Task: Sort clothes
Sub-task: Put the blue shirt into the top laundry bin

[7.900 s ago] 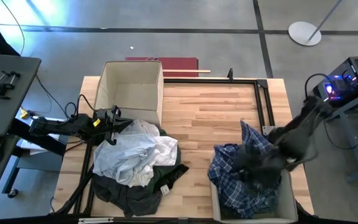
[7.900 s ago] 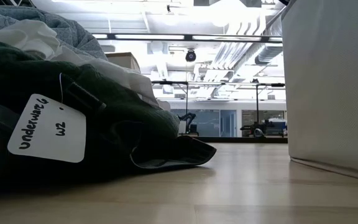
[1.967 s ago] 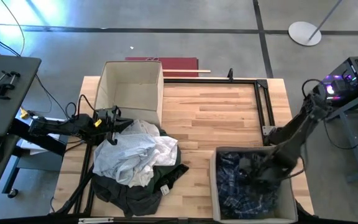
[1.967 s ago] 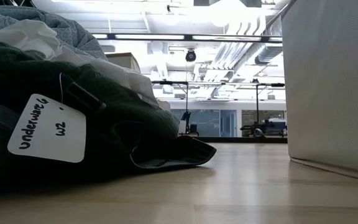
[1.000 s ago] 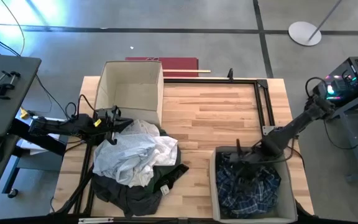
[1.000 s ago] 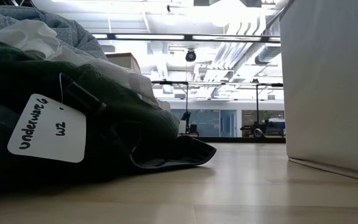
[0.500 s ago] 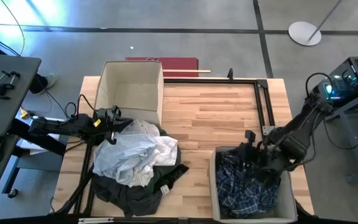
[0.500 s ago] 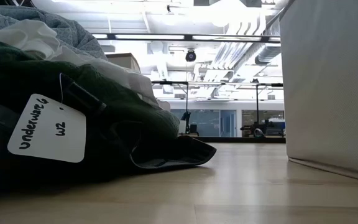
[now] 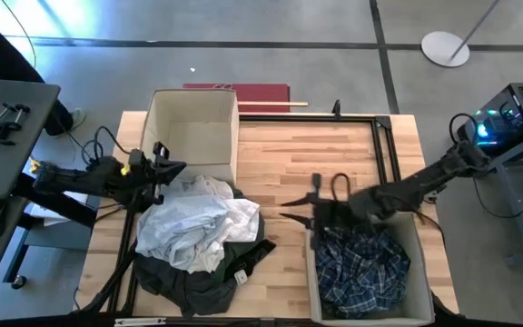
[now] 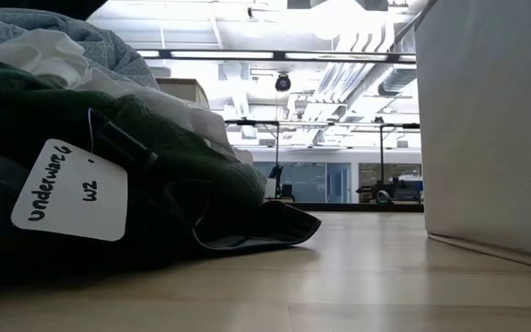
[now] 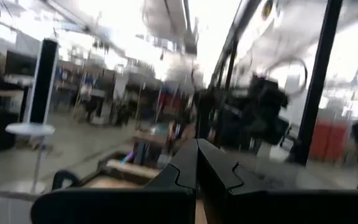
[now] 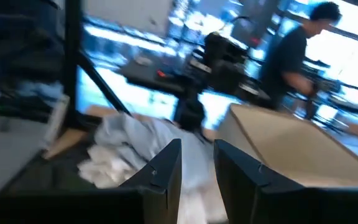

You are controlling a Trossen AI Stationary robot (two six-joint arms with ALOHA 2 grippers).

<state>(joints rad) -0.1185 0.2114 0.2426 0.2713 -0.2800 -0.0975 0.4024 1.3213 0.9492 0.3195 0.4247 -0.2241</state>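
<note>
A blue-white plaid shirt [image 9: 363,269] lies inside the beige bin [image 9: 312,272] at the near right. A pile of clothes rests on the table at the near left: white and pale pieces [image 9: 196,222] on top of dark green and dark ones [image 9: 198,280]. My right gripper [image 9: 291,210] is open and empty. It is level, just left of that bin's far-left corner, and points toward the pile, which also shows in the right wrist view [image 12: 129,143]. My left gripper [image 9: 172,166] is shut and empty, above the pile's far-left edge.
A second beige bin [image 9: 193,127] stands at the far left, empty. A black metal frame [image 9: 384,145] runs along the far right. In the low view a white tag [image 10: 67,189] hangs on the dark green garment [image 10: 182,184]. A person [image 12: 291,50] stands beyond the table.
My right gripper has come up out of the near-right bin and gone toward the table's left, past the bin's rim toward the pile. The plaid shirt has stayed in the bin. My left gripper has risen a little.
</note>
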